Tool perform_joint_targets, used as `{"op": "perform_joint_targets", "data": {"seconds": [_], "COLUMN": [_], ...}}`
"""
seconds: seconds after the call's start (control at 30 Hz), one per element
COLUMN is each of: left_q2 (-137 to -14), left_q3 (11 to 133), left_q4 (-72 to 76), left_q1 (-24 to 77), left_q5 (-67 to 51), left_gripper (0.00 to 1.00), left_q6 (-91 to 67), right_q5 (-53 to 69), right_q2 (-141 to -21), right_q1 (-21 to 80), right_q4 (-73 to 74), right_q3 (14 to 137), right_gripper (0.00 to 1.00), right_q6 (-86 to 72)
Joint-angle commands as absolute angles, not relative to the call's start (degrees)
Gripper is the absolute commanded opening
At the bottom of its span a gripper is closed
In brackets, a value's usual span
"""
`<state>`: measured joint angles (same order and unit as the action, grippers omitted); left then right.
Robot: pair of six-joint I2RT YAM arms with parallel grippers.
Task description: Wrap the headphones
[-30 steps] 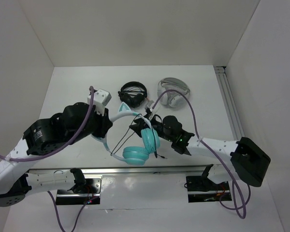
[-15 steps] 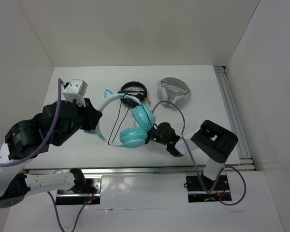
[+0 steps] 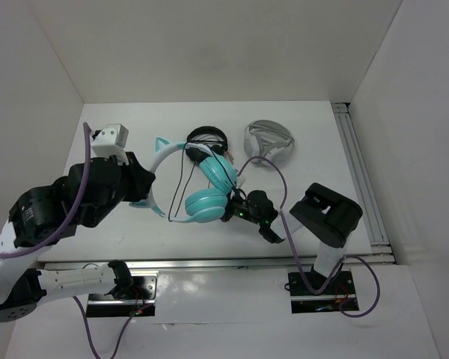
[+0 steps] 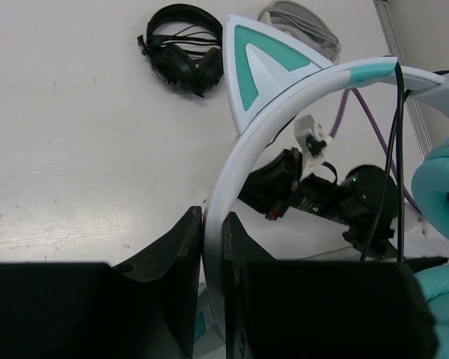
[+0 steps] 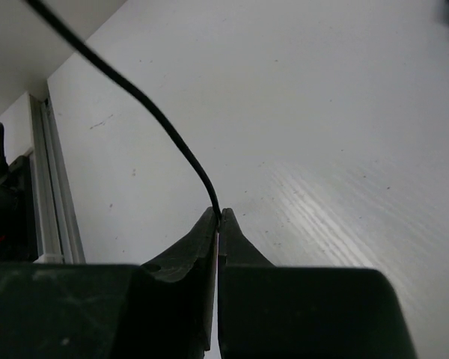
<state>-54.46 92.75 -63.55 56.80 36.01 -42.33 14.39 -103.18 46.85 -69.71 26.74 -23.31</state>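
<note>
The teal headphones [image 3: 207,203] are held above the table's middle. Their pale headband [image 3: 163,155] with a cat ear curves to the left. My left gripper [image 3: 150,193] is shut on the headband; in the left wrist view the band [image 4: 284,112] runs up from between the jaws of that gripper [image 4: 213,224]. The thin black cable [image 3: 185,176] hangs across the band's arc. My right gripper [image 3: 230,211] sits just right of the lower earcup. In the right wrist view this gripper [image 5: 218,217] is shut on the cable [image 5: 157,112], low over the table.
The black headphones [image 3: 206,138] lie on the table behind the teal pair, close to its upper earcup. The white-grey headphones [image 3: 268,142] lie at the back right. A metal rail [image 3: 357,172] runs along the table's right edge.
My left gripper has carried the headphones left and away from me, turning them. My right arm has folded back and its gripper, with the cable, has moved nearer and lower beside the earcup.
</note>
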Motion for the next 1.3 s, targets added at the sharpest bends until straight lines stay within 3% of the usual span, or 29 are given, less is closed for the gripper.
{"op": "perform_joint_targets", "data": {"seconds": [0.0,0.17,0.27,0.37,0.53,0.73,0.83,1.03,1.27], "left_q2": [-53.8,-56.3,-59.1,-60.3,-61.0,-64.2,-64.8,-64.8,-62.1], "left_q3": [93.2,90.1,90.1,89.5,85.5,83.5,80.3,76.5,70.9], "left_q4": [-60.2,-62.1,-62.1,-58.8,-49.6,-48.3,-47.7,-50.2,-46.5], "left_q1": [57.0,53.9,47.5,40.7,29.6,23.3,22.7,31.0,39.2], "left_q5": [43.6,55.4,56.2,52.2,41.3,42.6,43.3,47.3,43.2], "left_gripper": [0.00,0.00,0.00,0.00,0.00,0.00,0.00,0.00,0.00], "left_q6": [-50.1,-57.3,-59.9,-59.1,-55.4,-52.7,-52.6,-51.1,-33.9], "right_q5": [9.6,-6.2,-17.4,-22.5,-25.0,-32.1,-32.7,-36.0,-38.4], "right_q2": [-97.0,-82.7,-76.1,-73.7,-73.7,-73.1,-73.7,-75.9,-75.9], "right_q1": [51.2,63.2,71.3,76.9,83.2,93.4,96.1,97.4,94.6], "right_q4": [-71.3,-55.1,-42.0,-27.0,-16.9,-6.9,-1.9,7.2,19.7], "right_q3": [24.5,23.9,26.3,31.0,37.7,45.6,51.1,59.5,67.5], "right_gripper": [0.00,0.00,0.00,0.00,0.00,0.00,0.00,0.00,0.00], "right_q6": [-22.3,-19.2,-19.2,-19.2,-18.6,-17.4,-15.0,-10.3,-1.2]}}
